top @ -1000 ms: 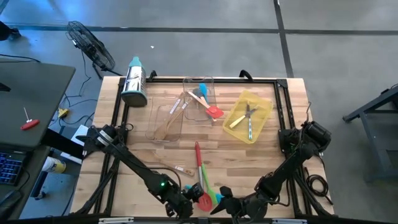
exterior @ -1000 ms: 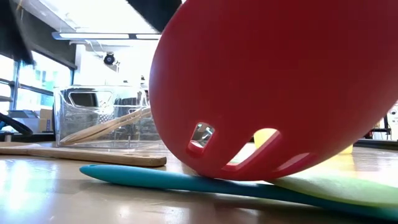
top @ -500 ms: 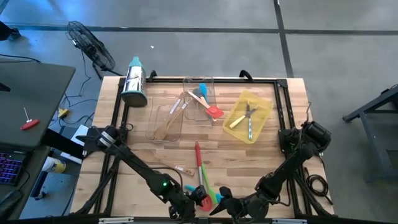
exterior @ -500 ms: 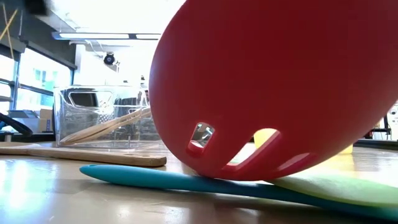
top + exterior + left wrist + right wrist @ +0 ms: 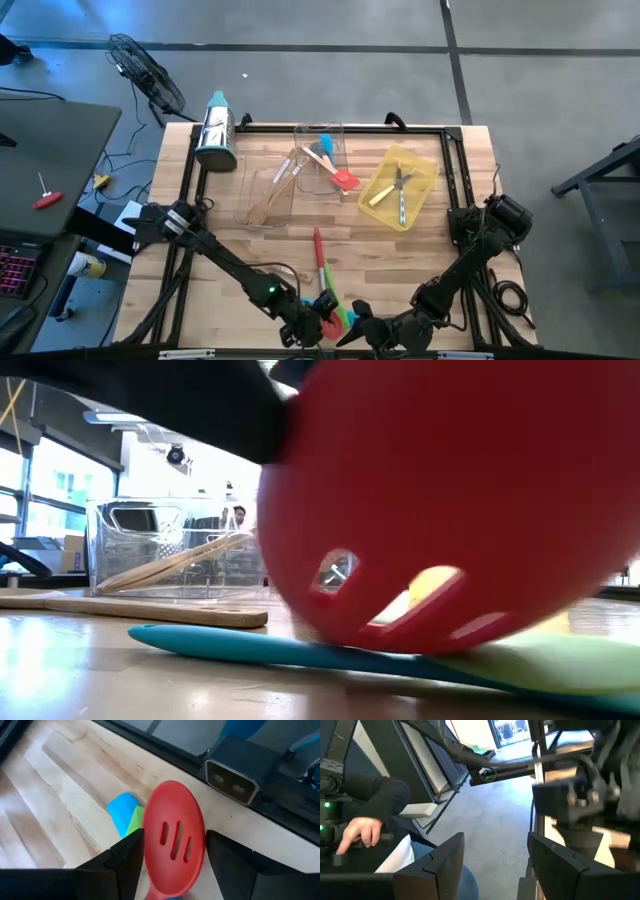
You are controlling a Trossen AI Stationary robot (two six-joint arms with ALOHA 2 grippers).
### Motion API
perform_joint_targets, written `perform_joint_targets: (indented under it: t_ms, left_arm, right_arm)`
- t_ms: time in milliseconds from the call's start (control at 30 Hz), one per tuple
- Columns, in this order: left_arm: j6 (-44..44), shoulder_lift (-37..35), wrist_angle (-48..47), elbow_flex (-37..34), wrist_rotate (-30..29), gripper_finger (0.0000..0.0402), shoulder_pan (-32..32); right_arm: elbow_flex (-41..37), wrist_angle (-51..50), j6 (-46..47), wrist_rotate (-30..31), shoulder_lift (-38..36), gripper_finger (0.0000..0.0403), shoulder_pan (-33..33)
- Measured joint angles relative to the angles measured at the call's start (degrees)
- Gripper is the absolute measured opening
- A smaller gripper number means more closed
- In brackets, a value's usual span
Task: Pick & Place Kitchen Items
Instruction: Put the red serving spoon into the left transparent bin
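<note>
While the left hand (image 5: 172,870) straddles the red slotted spoon (image 5: 174,837) with fingers spread and not clamping, at six o'clock on the table (image 5: 400,260), closing could pinch the blue spatula (image 5: 121,811) beneath; the right hand (image 5: 362,327) waits open, empty.

Two dark jointed arms (image 5: 215,262), green indicator light, black cables

Left wrist camera and table-level camera share the red slotted spatula (image 5: 450,510), close-up.
</note>
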Motion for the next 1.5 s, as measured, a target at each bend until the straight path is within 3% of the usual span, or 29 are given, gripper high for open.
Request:
perform_joint_targets:
  t_ms: [300, 533, 667, 900, 1200, 1500]
  left_arm:
    - [-0.5, 3.9, 1.2, 0.1, 2.3, 0.0207, 0.5]
    - [-1.4, 3.9, 0.5, -0.1, 0.6, 0.0197, 1.0]
    - [-1.5, 3.9, 0.3, -0.1, 0.4, 0.0148, 1.0]
    - [-0.7, 3.5, 0.4, 0.1, 0.5, 0.0019, 1.7]
    - [-1.1, 3.3, -0.2, 0.1, -1.7, 0.0015, 1.7]
    - [-3.0, 2.5, -6.5, 2.5, -5.0, 0.0014, 1.8]
  right_arm:
    - [0.0, 0.0, -1.5, -0.1, 0.0, 0.0210, 0.0]
    - [0.0, -0.4, -1.6, -0.2, 0.0, 0.0210, -0.4]
    - [0.0, -0.7, -1.7, -0.2, 0.0, 0.0210, -0.4]
    - [0.0, -0.8, -2.9, -0.2, 0.0, 0.0210, -0.4]
    - [0.0, -0.9, -3.0, -1.3, 0.0, 0.0210, -0.4]
    - [0.0, 0.1, -11.8, 2.2, 0.0, 0.0210, 1.1]
